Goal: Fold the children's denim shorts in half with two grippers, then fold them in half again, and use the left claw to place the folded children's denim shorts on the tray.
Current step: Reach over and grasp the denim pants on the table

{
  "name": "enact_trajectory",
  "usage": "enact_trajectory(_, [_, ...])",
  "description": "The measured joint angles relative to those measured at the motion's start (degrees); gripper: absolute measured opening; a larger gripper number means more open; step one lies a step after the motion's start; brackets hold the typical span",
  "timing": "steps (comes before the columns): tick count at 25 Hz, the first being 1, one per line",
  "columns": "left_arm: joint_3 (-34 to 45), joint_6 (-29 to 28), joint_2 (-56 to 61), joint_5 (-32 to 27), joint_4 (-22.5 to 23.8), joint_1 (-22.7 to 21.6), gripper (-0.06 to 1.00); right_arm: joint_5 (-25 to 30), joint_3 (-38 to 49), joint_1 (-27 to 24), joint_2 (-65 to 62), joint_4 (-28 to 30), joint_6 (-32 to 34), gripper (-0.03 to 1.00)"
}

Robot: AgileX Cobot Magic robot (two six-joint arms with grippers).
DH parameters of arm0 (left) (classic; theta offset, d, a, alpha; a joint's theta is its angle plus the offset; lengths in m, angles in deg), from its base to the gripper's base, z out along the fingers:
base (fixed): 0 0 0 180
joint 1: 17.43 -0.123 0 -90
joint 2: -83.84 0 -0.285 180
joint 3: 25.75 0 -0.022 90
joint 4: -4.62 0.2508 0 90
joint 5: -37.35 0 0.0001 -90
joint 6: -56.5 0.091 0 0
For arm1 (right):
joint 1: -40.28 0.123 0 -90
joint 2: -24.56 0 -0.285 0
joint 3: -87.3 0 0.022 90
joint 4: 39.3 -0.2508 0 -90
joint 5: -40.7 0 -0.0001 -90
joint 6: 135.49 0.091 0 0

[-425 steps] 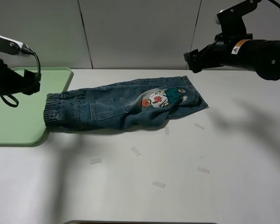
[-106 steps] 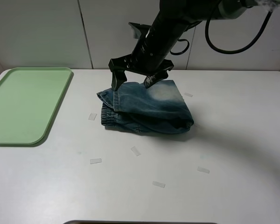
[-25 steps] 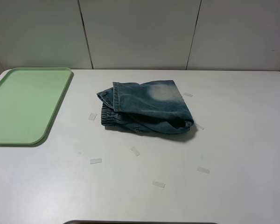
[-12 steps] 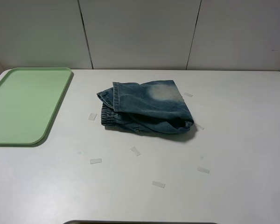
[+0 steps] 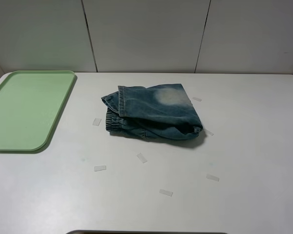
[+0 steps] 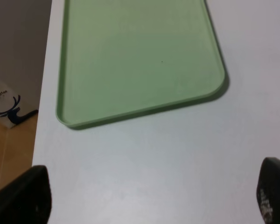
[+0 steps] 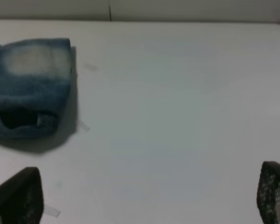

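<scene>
- Nearest me, a few pale tape scraps point(image 5: 166, 192) lie scattered on the white table point(image 5: 254, 161). Only the high view takes in all of them.
- At mid-table sit the children's denim shorts point(image 5: 154, 113), folded into a compact bundle. A faded patch is on top and the gathered waistband pokes out on the tray's side.
- The shorts rest on the table, well apart from the green tray point(image 5: 24, 109) at the left.
- The high view shows no arm at all; only the wrist cameras reveal the claws.
- The left claw point(image 6: 147, 198) hovers over bare table by one short end of the tray, its fingertips point(image 6: 23, 196) spread wide with nothing between them.
- That view alone also catches wooden floor point(image 6: 9, 154) past the table edge, with a white object bearing dark print point(image 6: 4, 105).
- The right claw point(image 7: 144, 196) hangs over bare table, spread wide and empty, with the shorts off to one side and clear of it.
- About four seconds back the right arm bent over the bundle, its spread claw at the upper fold. It has since left the high view, and the bundle lies just as it did a second ago.
</scene>
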State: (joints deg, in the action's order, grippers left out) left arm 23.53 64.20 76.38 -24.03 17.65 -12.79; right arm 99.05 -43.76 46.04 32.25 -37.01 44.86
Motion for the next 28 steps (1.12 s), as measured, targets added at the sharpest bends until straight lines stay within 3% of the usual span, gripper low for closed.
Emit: enact_trajectory(28, [0.0, 0.0, 0.0, 0.1, 0.1, 0.0, 0.87, 0.0, 0.0, 0.0, -0.3, 0.0, 0.1, 0.69])
